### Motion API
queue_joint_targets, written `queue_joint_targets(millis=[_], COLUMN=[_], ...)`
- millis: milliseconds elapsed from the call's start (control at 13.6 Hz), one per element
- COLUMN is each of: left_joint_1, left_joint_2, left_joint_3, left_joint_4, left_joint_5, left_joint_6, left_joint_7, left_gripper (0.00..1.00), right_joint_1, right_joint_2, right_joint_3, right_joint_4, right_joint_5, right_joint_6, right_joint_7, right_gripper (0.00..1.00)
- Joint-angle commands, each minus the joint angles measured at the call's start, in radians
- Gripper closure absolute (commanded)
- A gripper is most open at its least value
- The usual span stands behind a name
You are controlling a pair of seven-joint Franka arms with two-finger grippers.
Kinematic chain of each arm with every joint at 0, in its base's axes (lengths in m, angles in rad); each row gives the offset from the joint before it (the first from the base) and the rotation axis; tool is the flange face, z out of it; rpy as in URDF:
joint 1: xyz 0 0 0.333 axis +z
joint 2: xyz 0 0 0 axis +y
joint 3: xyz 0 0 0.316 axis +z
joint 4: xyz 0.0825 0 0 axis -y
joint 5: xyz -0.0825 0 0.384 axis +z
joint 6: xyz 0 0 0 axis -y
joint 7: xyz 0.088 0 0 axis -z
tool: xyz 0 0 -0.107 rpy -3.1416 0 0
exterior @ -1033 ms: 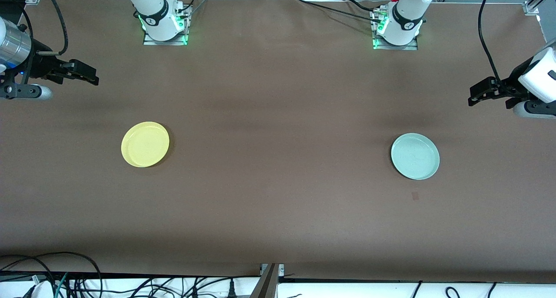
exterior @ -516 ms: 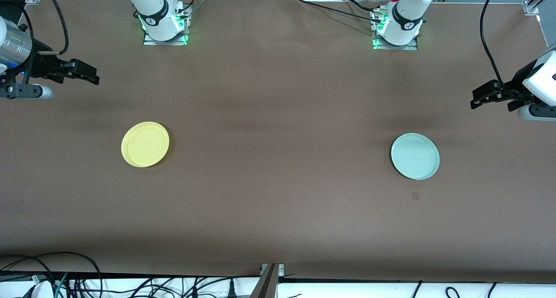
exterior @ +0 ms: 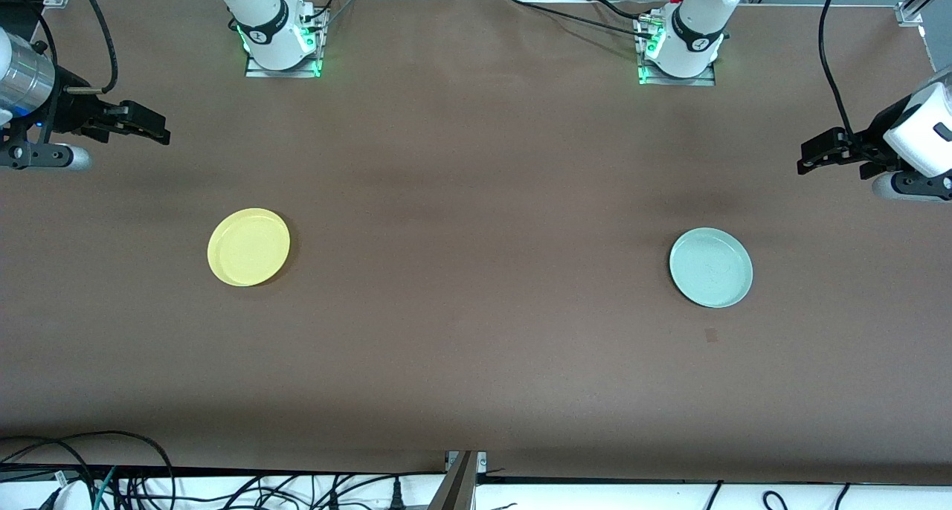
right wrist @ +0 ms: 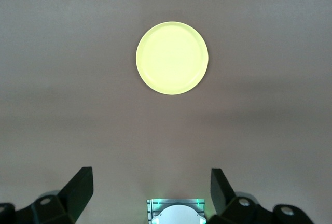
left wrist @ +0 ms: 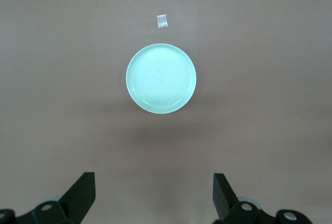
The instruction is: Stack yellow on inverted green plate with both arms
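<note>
Green plate (exterior: 711,267) sits rim-up on the counter (exterior: 476,309) toward the left arm's end; yellow (exterior: 248,247) well apart from it, toward the right arm's end. Left end effector (exterior: 812,155) and right end effector (exterior: 152,127) hover wide open, empty. Flip green first: pinch its rim from the edge, not from above.

The brown table (exterior: 476,198) is carrying the yellow plate (exterior: 248,247) toward the right arm's end and the green plate (exterior: 711,267), rim up, toward the left arm's end, with a small patch (exterior: 711,335) lying near the green one.
</note>
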Motion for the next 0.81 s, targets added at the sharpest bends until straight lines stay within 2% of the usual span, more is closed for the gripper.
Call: queue_joint_targets(millis=[0,148,738], left_joint_1=[0.003,0.003,0.003], left_joint_2=[0.017,0.028,0.004], left_joint_3=[-0.002,-0.002,-0.003], left_joint_4=[0.015,0.008,-0.161], left_joint_5=[-0.007,-0.007,0.03], left_joint_6=[-0.016,-0.012,0.147], left_joint_7=[-0.01,-0.035,-0.071], left_gripper=[0.0,0.0,0.0], right_joint_1=[0.003,0.003,0.004], right_joint_2=[-0.011,-0.01,-0.011], right_joint_3=[-0.001,-0.001,0.002], right_joint_4=[0.008,0.008,0.017], right_joint_5=[-0.014,-0.012,-0.015], right_joint_6=[-0.017,-0.015,-0.011], right_joint_7=[0.006,0.003,-0.006], right_gripper=[0.0,0.0,0.0])
